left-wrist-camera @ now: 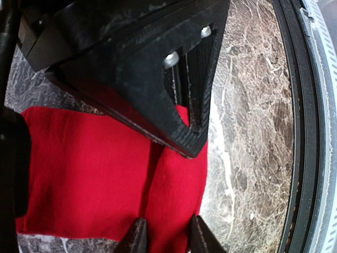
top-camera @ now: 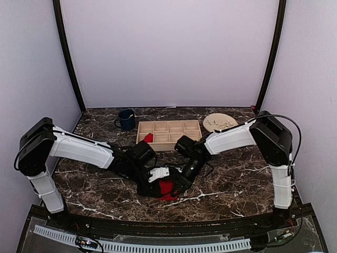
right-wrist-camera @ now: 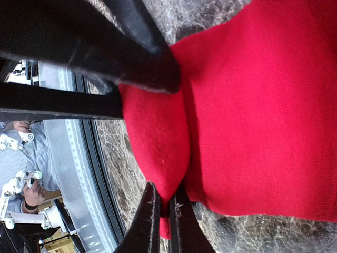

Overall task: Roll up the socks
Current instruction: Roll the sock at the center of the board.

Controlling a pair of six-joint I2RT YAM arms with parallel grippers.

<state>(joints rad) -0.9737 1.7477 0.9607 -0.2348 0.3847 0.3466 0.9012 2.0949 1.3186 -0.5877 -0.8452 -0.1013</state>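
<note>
The left claw and right claw hide most of the sock

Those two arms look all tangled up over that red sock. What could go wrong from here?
1. The right gripper pinches only a thin fold of the sock, so the fabric might slip free when pulled.
2. The left gripper straddles the sock's edge right beside the other one. Crowded like this, they could bump or snag each other.
</note>
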